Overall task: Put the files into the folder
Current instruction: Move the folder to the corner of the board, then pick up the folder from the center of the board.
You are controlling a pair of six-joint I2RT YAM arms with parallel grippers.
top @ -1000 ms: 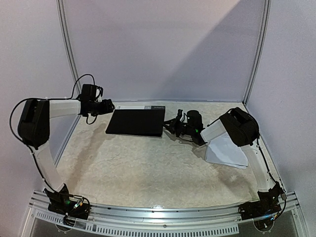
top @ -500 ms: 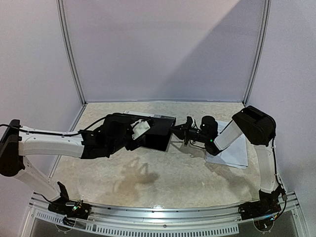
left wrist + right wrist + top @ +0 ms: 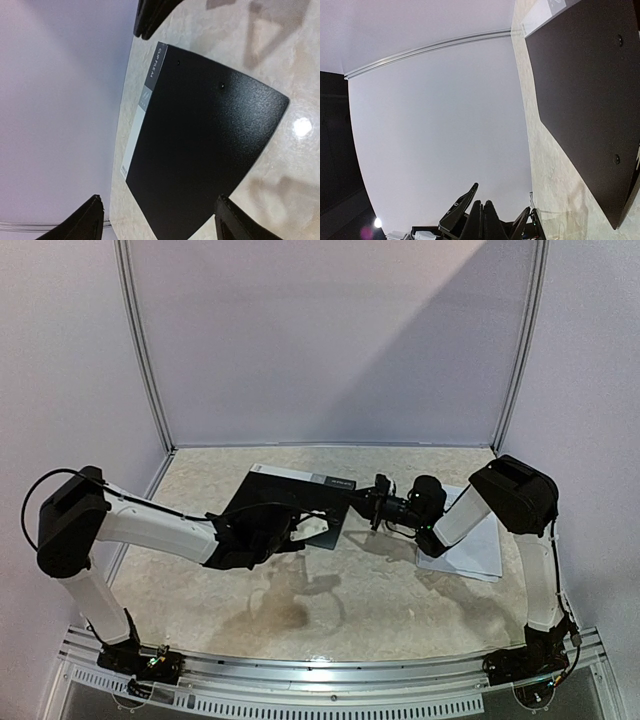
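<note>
Left end effector (image 3: 159,210): fingers spread wide, nothing between them. In the left wrist view the two fingertips sit at the lower left and lower right of the frame. The folder (image 3: 200,145) fills the middle between and beyond them, apart from the fingers.

Right end effector (image 3: 483,215): fingers pressed together, holding nothing. From overhead it sits at the folder's right edge, centre-right of the frame. I cannot tell whether it touches the edge or is just beside it.

Folder: black, shut, flat on the pale mottled surface (image 3: 350,590), centre of the overhead frame. Two small rivets show on the cover.

Files (image 3: 470,545): white sheets at the right of the overhead frame, partly under the right arm and well apart from the folder. No end effector is on them.

Step in hand (judgement): opening the folder. No sheet has been loaded.

Next move calls for (judgement):
- getting a finger under the free edge of the thin cover
- swinging the cover over on its hinge
- something to keep the body from sliding, since a light folder on a smooth surface would likely skid

Writing: a pale strip (image 3: 142,100) along the folder's spine edge reads "CLIP FILE A4" at its grey end. Below that is a small slanted mark. The print at the far end is too small to read.
</note>
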